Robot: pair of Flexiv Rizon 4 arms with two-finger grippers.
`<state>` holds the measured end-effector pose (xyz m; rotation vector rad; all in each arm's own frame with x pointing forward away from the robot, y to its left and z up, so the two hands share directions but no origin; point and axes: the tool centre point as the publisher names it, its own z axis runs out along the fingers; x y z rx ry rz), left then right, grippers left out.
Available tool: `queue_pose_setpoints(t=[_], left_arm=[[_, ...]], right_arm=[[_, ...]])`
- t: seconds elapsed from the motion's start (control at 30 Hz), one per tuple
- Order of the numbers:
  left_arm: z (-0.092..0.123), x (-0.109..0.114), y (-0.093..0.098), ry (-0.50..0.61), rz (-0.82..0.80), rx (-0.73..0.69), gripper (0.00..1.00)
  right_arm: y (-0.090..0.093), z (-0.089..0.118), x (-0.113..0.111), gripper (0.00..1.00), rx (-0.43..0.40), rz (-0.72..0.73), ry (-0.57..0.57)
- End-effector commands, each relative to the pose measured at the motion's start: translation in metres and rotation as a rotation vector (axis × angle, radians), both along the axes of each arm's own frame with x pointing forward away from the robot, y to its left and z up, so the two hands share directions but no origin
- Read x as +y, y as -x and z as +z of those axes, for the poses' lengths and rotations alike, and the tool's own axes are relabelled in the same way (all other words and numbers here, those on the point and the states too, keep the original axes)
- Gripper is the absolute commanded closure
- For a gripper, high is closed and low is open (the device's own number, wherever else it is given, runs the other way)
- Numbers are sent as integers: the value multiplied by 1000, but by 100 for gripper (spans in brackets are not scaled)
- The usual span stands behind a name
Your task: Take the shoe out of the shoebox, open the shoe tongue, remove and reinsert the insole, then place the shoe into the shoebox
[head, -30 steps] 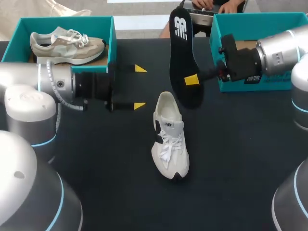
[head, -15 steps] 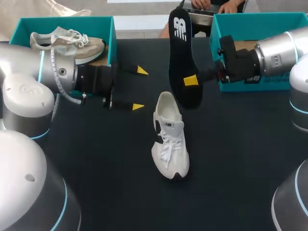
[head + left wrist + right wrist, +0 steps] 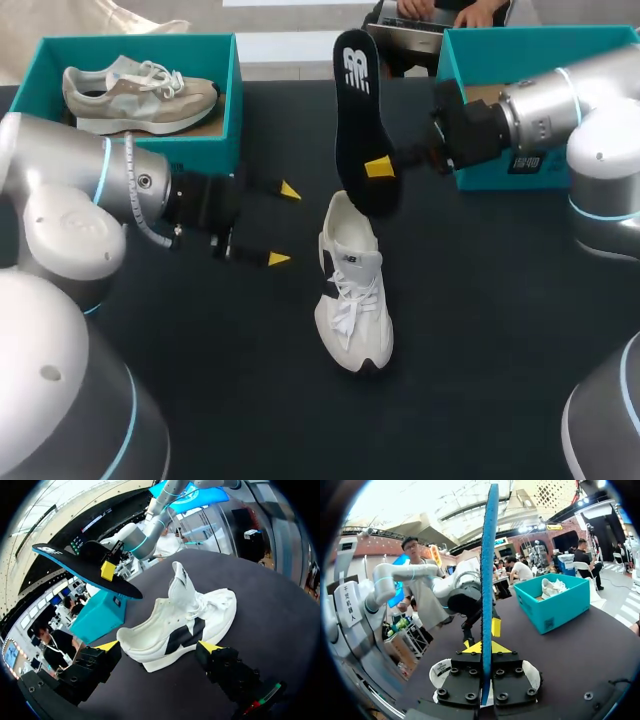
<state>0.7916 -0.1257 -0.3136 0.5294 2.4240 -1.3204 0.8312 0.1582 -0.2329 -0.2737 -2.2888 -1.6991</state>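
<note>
Black insole (image 3: 358,120) is out, pinched in my R gripper (image 3: 376,168) just above white shoe (image 3: 352,290), which sits on table (image 3: 500,330). L gripper (image 3: 283,225) gapes empty beside it. To do: reinsert, then shoe back into shoebox (image 3: 520,50).

A dark desk (image 3: 480,330) carries an open teal box (image 3: 232,110) at its far left corner. Inside the box a beige and grey sneaker (image 3: 140,92) with white laces lies on its side. It lies lengthwise along the box, toe toward the desk's middle.
</note>
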Motion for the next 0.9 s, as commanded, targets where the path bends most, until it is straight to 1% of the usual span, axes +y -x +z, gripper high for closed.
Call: queue_pose_setpoints(t=[0.03,0.13,0.33,0.43,0.9], left_arm=[[-18,-6,-2,-9,22,1,0],[-25,-6,-4,-17,31,11,0],[-37,-9,-12,4,84,64,0],[-43,-10,-15,-4,91,66,0],[-40,-20,-21,17,106,76,0]], right_arm=[[-28,-14,13,100,7,66,-36],[-31,-22,20,100,11,77,-49],[-30,-35,33,100,14,80,-76],[-29,-42,39,100,38,90,-83],[-27,-45,41,100,45,80,-79]])
